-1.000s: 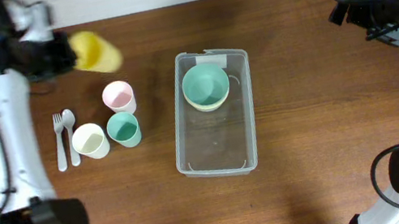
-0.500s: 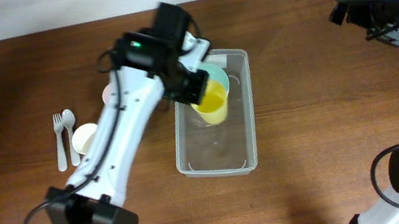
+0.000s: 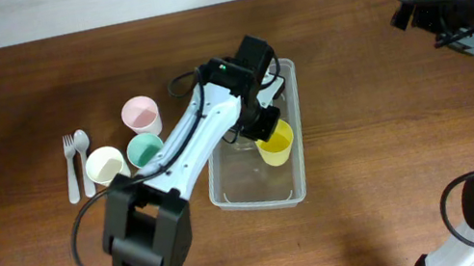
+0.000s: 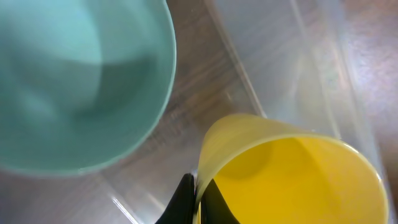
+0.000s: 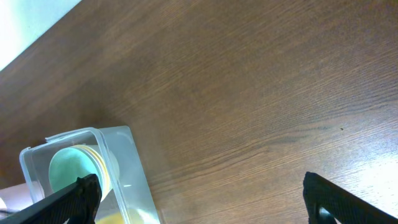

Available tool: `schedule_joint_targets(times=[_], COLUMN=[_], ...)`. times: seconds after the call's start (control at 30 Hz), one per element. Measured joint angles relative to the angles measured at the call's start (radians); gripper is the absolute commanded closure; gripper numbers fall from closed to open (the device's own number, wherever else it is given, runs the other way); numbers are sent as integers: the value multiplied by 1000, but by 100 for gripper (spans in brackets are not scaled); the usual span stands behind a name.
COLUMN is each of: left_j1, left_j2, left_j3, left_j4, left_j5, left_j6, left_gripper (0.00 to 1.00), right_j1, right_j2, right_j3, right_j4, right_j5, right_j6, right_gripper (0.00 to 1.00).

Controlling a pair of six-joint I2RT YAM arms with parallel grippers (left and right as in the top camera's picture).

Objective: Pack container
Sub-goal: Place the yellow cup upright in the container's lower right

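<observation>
Dark brown wood table [image 3: 383, 127] fills the overhead view. On it, at centre, lies the clear container [image 3: 259, 204], long side running away from the robot. The left gripper [image 4: 196, 202] reaches into it, jaws pinched on the rim of a yellow cup [image 3: 276, 145] that sits upright mid-tub. A green bowl [image 4: 68, 81] rests at the tub's far end, just beside the cup. The right gripper [image 5: 199, 186] hangs at the far right, well apart from the container, fingers spread wide with nothing between them. Left of the tub stand a pink cup [image 3: 141, 115], a teal cup [image 3: 146, 152] and a cream cup [image 3: 106, 165], then a fork [image 3: 71, 167] and spoon [image 3: 84, 160].
</observation>
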Motion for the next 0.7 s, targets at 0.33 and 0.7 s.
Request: schedule_joint_targets(times=[0.33,0.7], left_j1=[10,205], left_j2=[50,42], left_j3=[114,639], left_j4=[-134,-452], left_j5=[-3,-127], left_j6=[8,11], left_gripper=[42,13], right_j1=[0,0], right_j2=[0,0], right_j3=[0,0], right_j4=[0,0], right_j5=[0,0], right_j6=[1,0], right_gripper=[1,1])
